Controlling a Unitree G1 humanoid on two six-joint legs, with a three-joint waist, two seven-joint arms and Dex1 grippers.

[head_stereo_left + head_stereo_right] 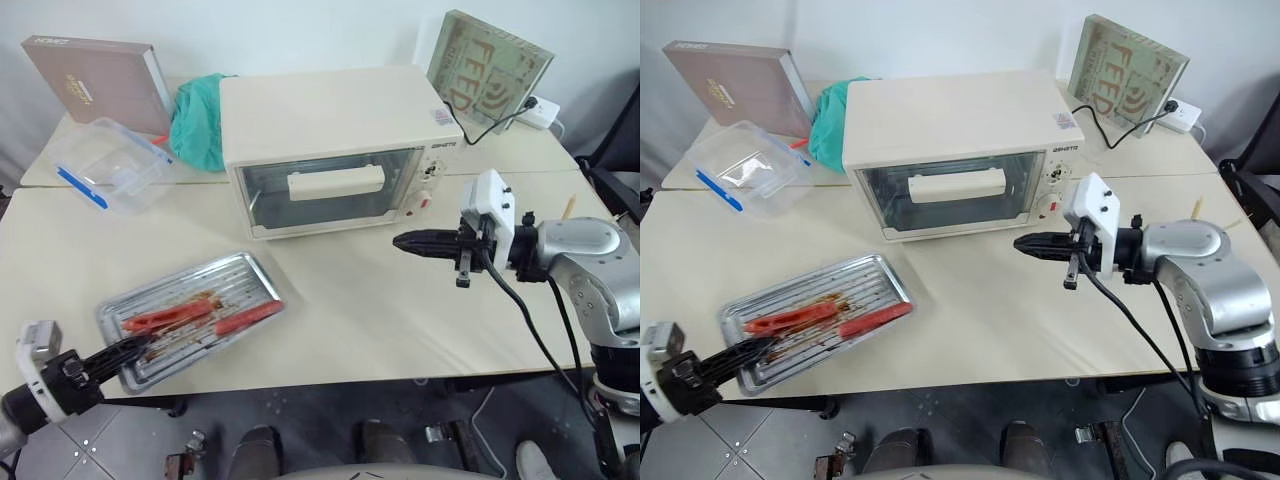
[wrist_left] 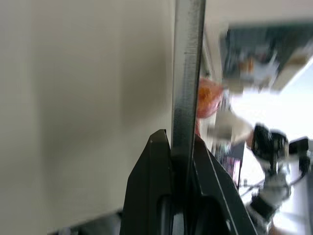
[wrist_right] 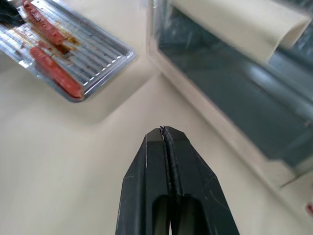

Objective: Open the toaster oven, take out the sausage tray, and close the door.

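Note:
The cream toaster oven (image 1: 330,115) stands at the back centre of the table, its glass door (image 1: 275,195) closed under the bar handle (image 1: 336,183). The silver sausage tray (image 1: 235,275) is held above the table near the front left edge and carries two red sausages (image 1: 165,318). My left gripper (image 1: 135,350) is shut on the tray's left rim (image 2: 186,73). My right gripper (image 1: 400,241) hangs above the table to the right of the oven's front, pointing left. Its jaws are shut with nothing between them (image 3: 164,129).
A clear plastic box with blue clips (image 1: 105,165), a brown box (image 1: 95,80) and a teal cloth (image 1: 200,120) sit at the back left. A green book (image 1: 488,65) and a white power socket (image 1: 540,110) are at the back right. The oven's black cord runs to the socket.

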